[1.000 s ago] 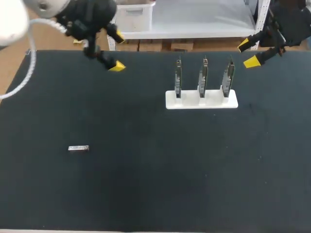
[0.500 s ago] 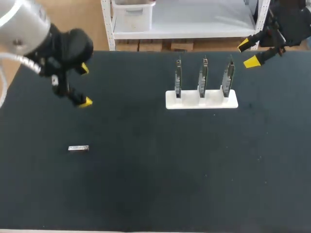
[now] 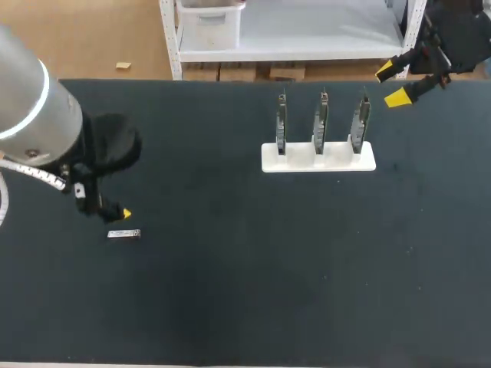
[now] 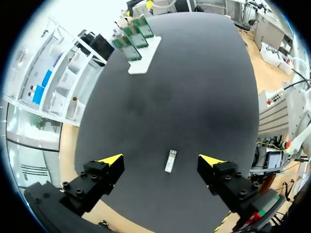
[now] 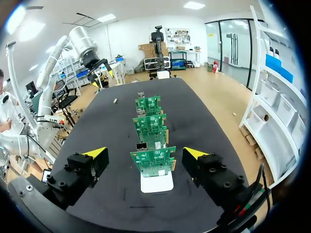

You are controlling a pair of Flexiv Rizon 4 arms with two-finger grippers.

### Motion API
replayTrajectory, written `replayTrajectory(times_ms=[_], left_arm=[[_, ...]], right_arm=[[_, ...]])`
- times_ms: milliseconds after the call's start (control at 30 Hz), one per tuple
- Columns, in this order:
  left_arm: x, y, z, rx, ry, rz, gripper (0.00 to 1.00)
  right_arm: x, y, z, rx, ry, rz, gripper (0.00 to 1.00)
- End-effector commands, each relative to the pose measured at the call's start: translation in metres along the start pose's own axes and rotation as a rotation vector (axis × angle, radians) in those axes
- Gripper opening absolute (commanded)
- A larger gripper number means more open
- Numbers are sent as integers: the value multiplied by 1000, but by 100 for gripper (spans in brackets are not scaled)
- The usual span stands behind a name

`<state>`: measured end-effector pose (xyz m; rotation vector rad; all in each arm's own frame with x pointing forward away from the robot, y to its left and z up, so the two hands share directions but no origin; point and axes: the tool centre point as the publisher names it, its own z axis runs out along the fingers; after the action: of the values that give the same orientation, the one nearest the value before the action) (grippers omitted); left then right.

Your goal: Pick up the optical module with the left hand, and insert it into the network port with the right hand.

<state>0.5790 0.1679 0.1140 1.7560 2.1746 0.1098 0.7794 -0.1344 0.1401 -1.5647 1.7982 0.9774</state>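
Work surface: my black table point(image 3: 253, 299).
A silver optical module point(image 3: 123, 234) lies flat at my left; a white stand point(image 3: 299, 162) with three upright circuit boards point(image 3: 321, 123) sits well apart.

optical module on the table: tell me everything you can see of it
The small, silvery, rectangular metal optical module lies flat on the black table surface, at its left side, far from the white stand of green circuit boards. In the left wrist view it sits just ahead of the open left claw, roughly centred between the yellow tips, its long axis pointing away from them. Only the table touches it.
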Motion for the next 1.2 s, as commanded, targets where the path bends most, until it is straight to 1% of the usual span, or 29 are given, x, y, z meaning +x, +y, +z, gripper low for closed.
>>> replayTrajectory(times_ms=[33, 133, 200, 300, 533, 567, 667, 1000, 1200], left_arm=[[9, 5, 12, 48, 0, -3, 100], [16, 3, 21, 96, 1, -14, 100], [24, 1, 29, 126, 5, -13, 100], [25, 1, 33, 145, 12, -7, 100], [32, -1, 43, 184, 73, 36, 100], [34, -3, 45, 186, 98, 42, 100], [40, -7, 51, 202, 121, 40, 100], [49, -19, 62, 218, 125, 8, 100], [57, -26, 66, 236, 158, 25, 100]], right_arm=[[0, 2, 0, 6, 0, -1, 100], [0, 2, 0, 6, 0, -1, 100], [0, 2, 0, 6, 0, -1, 100], [0, 2, 0, 6, 0, -1, 100], [0, 2, 0, 6, 0, -1, 100], [0, 2, 0, 6, 0, -1, 100], [0, 2, 0, 6, 0, -1, 100], [0, 2, 0, 6, 0, -1, 100], [0, 2, 0, 6, 0, -1, 100]])
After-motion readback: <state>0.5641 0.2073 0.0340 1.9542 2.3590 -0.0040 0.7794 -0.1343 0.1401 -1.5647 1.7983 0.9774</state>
